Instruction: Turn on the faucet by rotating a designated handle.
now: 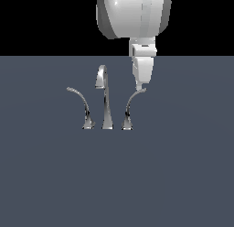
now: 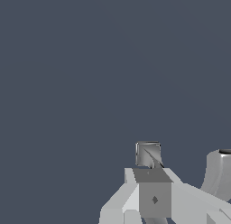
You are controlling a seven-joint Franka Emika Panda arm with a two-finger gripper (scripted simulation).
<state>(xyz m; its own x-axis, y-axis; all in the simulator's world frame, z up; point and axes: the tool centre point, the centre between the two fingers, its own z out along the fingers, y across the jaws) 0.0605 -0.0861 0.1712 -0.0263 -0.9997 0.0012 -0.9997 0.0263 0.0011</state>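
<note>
Notably, the fingers' spacing could not be determined: in the exterior view the white two-finger gripper (image 1: 138, 86) appeared as one tapered block, and the wrist view showed several pale gripper parts around a grey block. Its tip stood at the upper end of the thin chrome lever handle (image 1: 130, 107), apparently touching the end that swept toward the exterior view's right. That handle rose from a small flared base on the flat grey-blue surface (image 1: 117, 185), just beside the tall tapered hooked-top chrome spout (image 1: 105, 95). The mirror-image chrome lever (image 1: 81, 105) stood on the spout's other side. The white arm (image 1: 132, 13) hung directly above.
</note>
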